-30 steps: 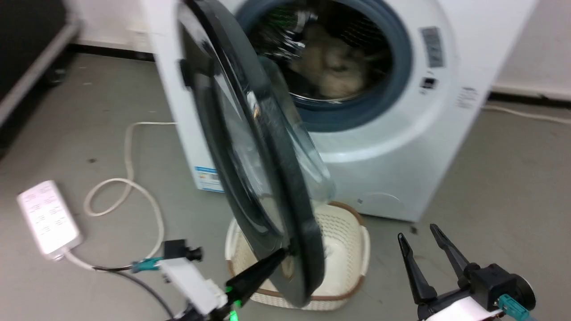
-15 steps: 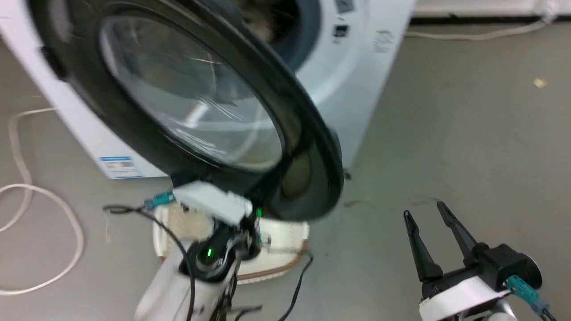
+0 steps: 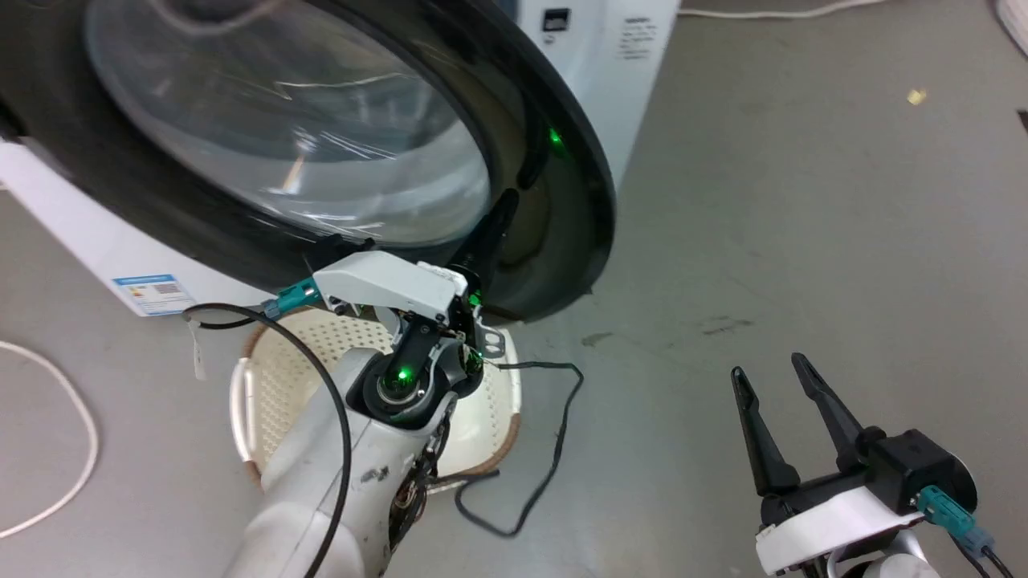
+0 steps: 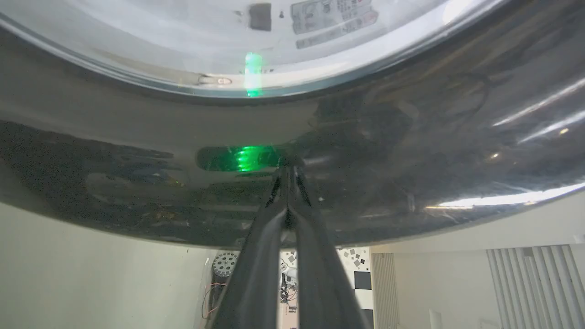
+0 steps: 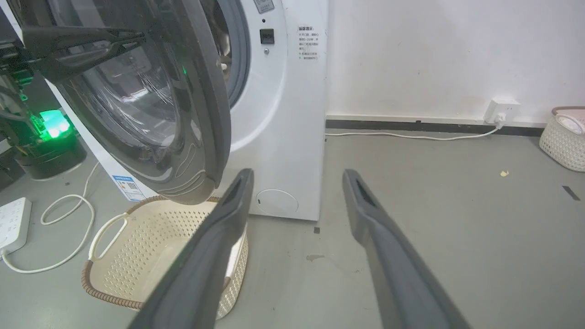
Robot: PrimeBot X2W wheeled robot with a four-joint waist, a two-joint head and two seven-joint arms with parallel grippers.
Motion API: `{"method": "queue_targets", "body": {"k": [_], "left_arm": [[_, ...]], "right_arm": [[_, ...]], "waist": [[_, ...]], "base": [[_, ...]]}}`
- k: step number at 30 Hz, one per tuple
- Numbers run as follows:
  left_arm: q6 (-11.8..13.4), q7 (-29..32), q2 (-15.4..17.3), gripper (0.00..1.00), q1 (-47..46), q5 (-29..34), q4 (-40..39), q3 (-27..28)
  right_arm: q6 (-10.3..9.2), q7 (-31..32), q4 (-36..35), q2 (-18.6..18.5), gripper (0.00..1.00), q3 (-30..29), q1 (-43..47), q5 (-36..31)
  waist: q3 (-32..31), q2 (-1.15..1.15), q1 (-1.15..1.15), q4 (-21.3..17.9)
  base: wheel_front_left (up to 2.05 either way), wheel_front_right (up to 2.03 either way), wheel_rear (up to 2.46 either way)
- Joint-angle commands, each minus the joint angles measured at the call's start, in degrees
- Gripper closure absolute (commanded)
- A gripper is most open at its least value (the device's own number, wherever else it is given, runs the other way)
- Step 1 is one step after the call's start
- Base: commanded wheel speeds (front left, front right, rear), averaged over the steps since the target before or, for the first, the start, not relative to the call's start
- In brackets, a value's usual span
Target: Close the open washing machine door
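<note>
Two tools logged. My left tool [image 4: 288,176], fingers pressed together, sets its tips against the black rim of the washing machine door [image 3: 281,120], which stands ajar at far left, off the washing machine [image 5: 283,114]. My right tool [image 3: 767,366] gapes wide at near right, well apart from the door.

left arm [image 3: 321,474]: pale shell, scuffed, black cable [image 3: 344,425] looped outside, teal plug [image 3: 291,299], white wrist-cam housing [image 3: 385,282], green LED [image 3: 399,374] in a black joint ring. right gripper [image 3: 767,365]: two long dark tapered fingers [image 3: 759,437], black block [image 3: 907,466], white bracket [image 3: 827,522], second teal plug [image 3: 944,507]
</note>
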Motion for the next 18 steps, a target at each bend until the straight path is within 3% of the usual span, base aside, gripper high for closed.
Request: {"method": "queue_targets", "body": {"k": [1, 4, 5, 6, 7, 8, 11, 12, 13, 14, 15, 16, 18], "left_arm": [[-0.2, 0.4, 0.2, 1.00, 1.3, 1.2, -1.3, -0.3], [-0.3, 2.0, 1.1, 1.00, 6.2, 4.0, -5.7, -1.1], [-0.3, 2.6, 1.7, 0.70, 8.4, 5.0, -7.6, -1.5], [-0.3, 2.7, 2.6, 0.13, 10.7, 6.2, -9.4, -1.9], [-0.3, 2.7, 2.6, 0.13, 10.7, 6.2, -9.4, -1.9], [-0.3, 1.9, 4.8, 0.00, 15.3, 9.1, -13.0, -2.4], [-0.3, -1.4, 9.3, 0.00, 21.4, 15.5, -18.2, -3.5], [-0.3, -1.4, 9.3, 0.00, 21.4, 15.5, -18.2, -3.5], [-0.3, -6.2, 13.3, 0.00, 24.3, 22.4, -20.5, -4.5], [-0.3, -8.8, 15.2, 0.00, 25.6, 25.9, -21.2, -5.0], [-0.3, -8.8, 15.2, 0.00, 25.6, 25.9, -21.2, -5.0], [-0.3, -13.0, 18.2, 0.00, 27.4, 32.4, -21.9, -5.5], [-0.3, -14.1, 19.4, 0.00, 28.2, 35.6, -21.9, -4.9]], "right_arm": [[0.05, -0.3, 0.0, 0.2, 0.00, -0.3, -0.2, 0.0], [0.05, -0.3, -0.2, 0.2, 0.00, -1.1, 0.6, -0.2], [0.05, -0.3, -0.3, 0.2, 0.00, -1.5, 0.9, -0.3], [0.05, -0.3, -0.4, 0.2, 0.00, -1.8, 1.3, -0.3], [0.05, -0.3, -0.4, 0.2, 0.00, -1.8, 1.3, -0.3], [0.05, -0.3, -0.6, 0.2, 0.00, -2.1, 2.3, -0.5], [0.05, -0.3, -0.8, 0.2, 0.00, -2.5, 3.9, -0.8], [0.05, -0.3, -0.8, 0.2, 0.00, -2.5, 3.9, -0.8], [0.05, -0.3, -1.0, 0.2, 0.00, -2.5, 4.6, -1.0], [0.05, -0.3, -1.1, 0.2, 0.00, -2.6, 5.0, -1.1], [0.05, -0.3, -1.1, 0.2, 0.00, -2.6, 5.0, -1.1], [0.05, -0.3, -1.4, 0.2, 0.00, -2.7, 5.5, -1.2], [0.05, -0.3, -1.6, 0.2, 0.00, -2.7, 5.7, -1.2]], "waist": [[-1.3, -0.01, 0.00, 1.5], [-3.4, -0.01, 0.00, 3.7], [-4.3, -0.01, 0.00, 4.7], [-5.2, -0.01, 0.00, 5.5], [-5.2, -0.01, 0.00, 5.5], [-7.0, -0.01, 0.00, 7.4], [-9.5, -0.01, 0.00, 10.4], [-9.5, -0.01, 0.00, 10.4], [-10.8, -0.01, 0.00, 12.2], [-11.4, -0.01, 0.00, 13.1], [-11.4, -0.01, 0.00, 13.1], [-12.3, -0.01, 0.00, 14.7], [-12.7, -0.01, 0.00, 15.4]], "base": [[0.00, 0.00, 0.00], [0.00, 0.00, 0.00], [0.00, 0.00, 0.00], [0.00, 0.00, 0.00], [0.00, 0.00, 0.00], [0.00, 0.00, 0.00], [0.00, 0.00, 0.00], [0.00, 0.00, 0.00], [0.00, 0.00, 0.00], [0.00, 0.00, 0.00], [0.00, 0.00, 0.00], [0.00, 0.00, 0.00], [0.00, 0.00, 0.00]]}}
